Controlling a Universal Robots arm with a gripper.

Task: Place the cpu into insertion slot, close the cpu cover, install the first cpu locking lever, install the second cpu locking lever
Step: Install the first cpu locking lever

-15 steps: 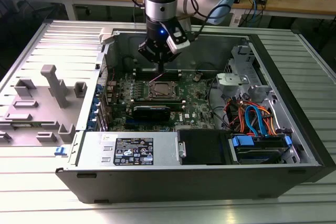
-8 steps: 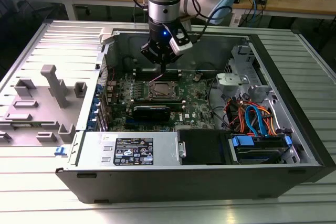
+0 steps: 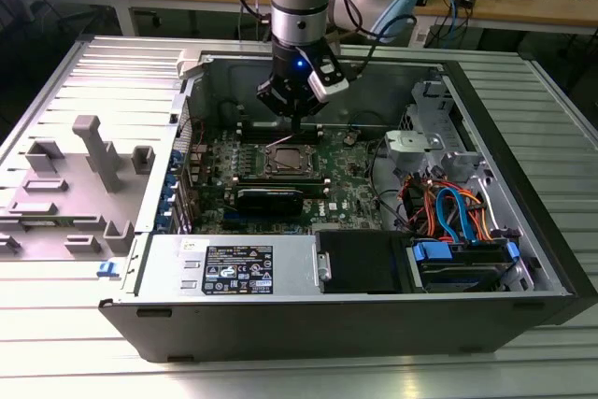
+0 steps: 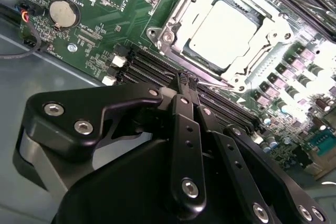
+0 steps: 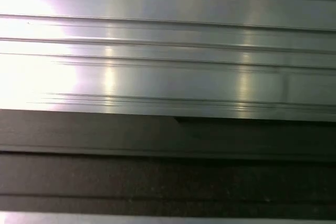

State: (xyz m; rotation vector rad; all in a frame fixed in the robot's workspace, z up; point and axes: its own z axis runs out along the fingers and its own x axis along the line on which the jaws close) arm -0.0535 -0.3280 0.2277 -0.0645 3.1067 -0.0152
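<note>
The cpu, a flat silver-grey square, lies in the insertion slot on the green motherboard. The cpu cover, a silvery frame, lies flat around the chip. In the exterior view the insertion slot sits mid-board inside the open computer case. My gripper hangs just above the slot's far edge. In the second wrist view, my gripper is over the black memory slots beside the cpu cover. Its black fingers are shut, with nothing visible between them.
Case walls ring the motherboard. A power supply and a drive bay with orange and blue cables lie along the near side. A grey fixture stands on the ribbed table at the exterior view's left. The first wrist view shows ribbed metal.
</note>
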